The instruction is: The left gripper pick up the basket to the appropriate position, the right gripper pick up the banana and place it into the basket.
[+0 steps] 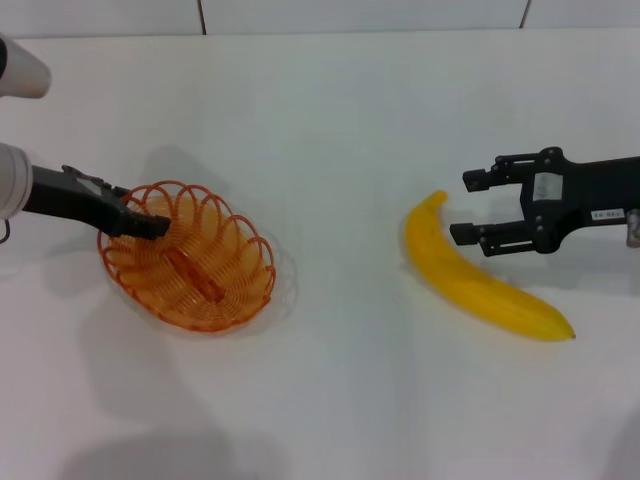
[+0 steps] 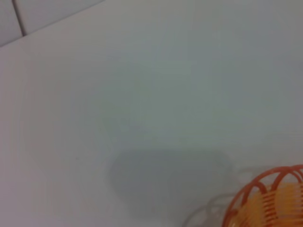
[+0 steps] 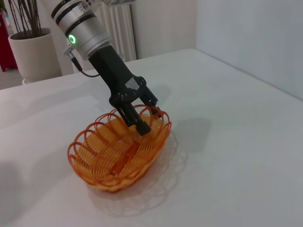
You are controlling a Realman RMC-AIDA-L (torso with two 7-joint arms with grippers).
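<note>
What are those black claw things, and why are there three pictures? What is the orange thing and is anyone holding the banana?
The black claws are the robot's two hands, called grippers. One picture looks down from a camera on the robot's head; the other two come from cameras on its wrists.

On the white table sit an orange wire basket and a yellow banana. In the head picture, the left gripper is at the basket's rim, one finger inside and one outside. The right wrist picture shows this well: basket, left gripper.

The right gripper is open, right beside the banana. Nobody holds the banana; it lies on the table. The left wrist picture shows mostly table and a corner of the basket.
</note>
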